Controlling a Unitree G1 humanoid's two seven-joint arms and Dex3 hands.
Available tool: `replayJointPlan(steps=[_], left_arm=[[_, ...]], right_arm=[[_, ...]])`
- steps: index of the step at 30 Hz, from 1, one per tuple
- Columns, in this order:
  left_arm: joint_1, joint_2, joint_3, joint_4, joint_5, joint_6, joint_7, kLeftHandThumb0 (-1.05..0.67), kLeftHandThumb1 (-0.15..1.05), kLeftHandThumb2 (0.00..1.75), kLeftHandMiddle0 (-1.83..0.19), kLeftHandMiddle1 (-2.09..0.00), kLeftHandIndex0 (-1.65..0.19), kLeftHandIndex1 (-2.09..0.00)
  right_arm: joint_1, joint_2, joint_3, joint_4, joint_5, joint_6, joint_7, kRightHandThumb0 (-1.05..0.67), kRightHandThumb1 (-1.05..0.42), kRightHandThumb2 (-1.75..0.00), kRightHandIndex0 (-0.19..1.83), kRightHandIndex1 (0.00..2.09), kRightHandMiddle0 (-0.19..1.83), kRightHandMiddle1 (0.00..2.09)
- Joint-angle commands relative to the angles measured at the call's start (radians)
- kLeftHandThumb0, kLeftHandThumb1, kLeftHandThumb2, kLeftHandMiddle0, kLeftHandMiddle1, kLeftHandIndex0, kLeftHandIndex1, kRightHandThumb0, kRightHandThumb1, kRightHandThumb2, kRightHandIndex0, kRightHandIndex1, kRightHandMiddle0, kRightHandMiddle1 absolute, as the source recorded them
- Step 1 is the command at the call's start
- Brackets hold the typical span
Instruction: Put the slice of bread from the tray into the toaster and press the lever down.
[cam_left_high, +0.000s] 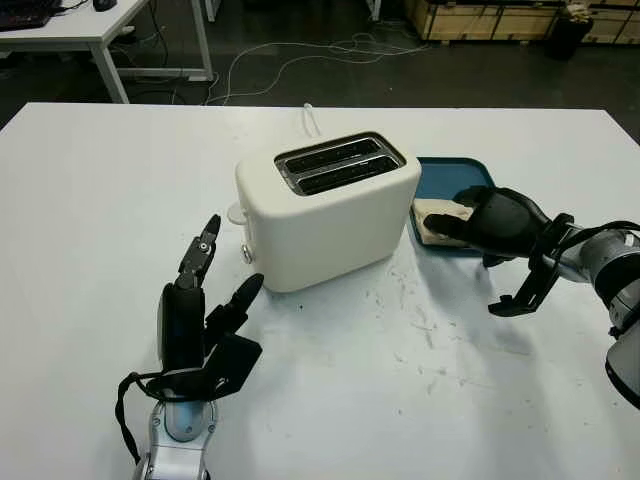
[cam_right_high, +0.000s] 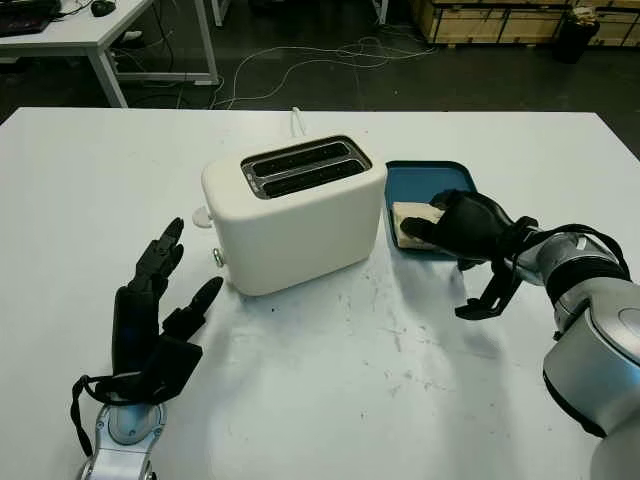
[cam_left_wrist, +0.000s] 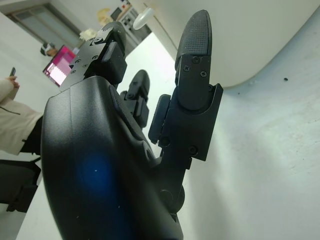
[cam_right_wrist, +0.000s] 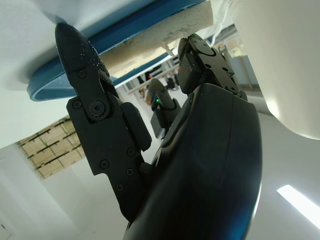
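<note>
Right hand (cam_left_high: 492, 222) open over bread (cam_left_high: 440, 220) in tray (cam_left_high: 452, 176), not pinching it. Left hand (cam_left_high: 200, 310) open beside toaster (cam_left_high: 325, 215), near lever (cam_left_high: 236, 213).

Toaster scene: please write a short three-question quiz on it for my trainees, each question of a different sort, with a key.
1. True or false: the slice of bread is already in the toaster.
2. Which hand is at the blue tray? A. left hand B. right hand
3. Fill in: the toaster's two slots are ____.

Key:
1. False; it lies on the tray.
2. B; the left hand is open, beside the toaster.
3. Empty.
</note>
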Motion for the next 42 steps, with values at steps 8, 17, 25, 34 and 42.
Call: replayJointPlan(steps=[8, 17, 25, 34, 42], left_arm=[[0.006, -0.007, -0.008, -0.011, 0.008, -0.006, 0.009, -0.62, 0.92, 0.25, -0.41, -0.11, -0.35, -0.01], [0.012, -0.012, -0.017, -0.018, 0.021, 0.005, 0.014, -0.63, 0.92, 0.26, -0.41, -0.11, -0.35, 0.00], [0.022, -0.015, -0.022, -0.020, 0.029, 0.000, 0.026, -0.63, 0.92, 0.26, -0.41, -0.11, -0.35, 0.00], [0.026, -0.020, -0.025, -0.027, 0.027, 0.005, 0.026, -0.63, 0.92, 0.27, -0.41, -0.10, -0.35, 0.00], [0.032, -0.018, -0.026, -0.037, 0.033, 0.003, 0.026, -0.63, 0.92, 0.27, -0.42, -0.09, -0.35, 0.00]], right_arm=[[0.005, 0.037, -0.146, 0.007, 0.169, -0.018, 0.257, -0.70, -0.70, 0.00, 0.67, 0.04, 0.46, 0.05], [0.017, 0.116, -0.317, -0.015, 0.377, 0.047, 0.709, -0.57, -0.91, -0.07, 0.96, 0.08, 0.86, 0.07], [0.049, 0.123, -0.340, -0.051, 0.395, 0.023, 0.739, -0.60, -0.92, -0.10, 1.24, 0.14, 1.10, 0.07], [0.062, 0.119, -0.346, -0.063, 0.404, 0.013, 0.783, -0.61, -0.92, -0.08, 1.24, 0.13, 1.12, 0.03], [0.068, 0.129, -0.270, -0.086, 0.335, 0.067, 0.793, -0.55, -0.92, -0.07, 0.89, 0.70, 1.14, 0.00]])
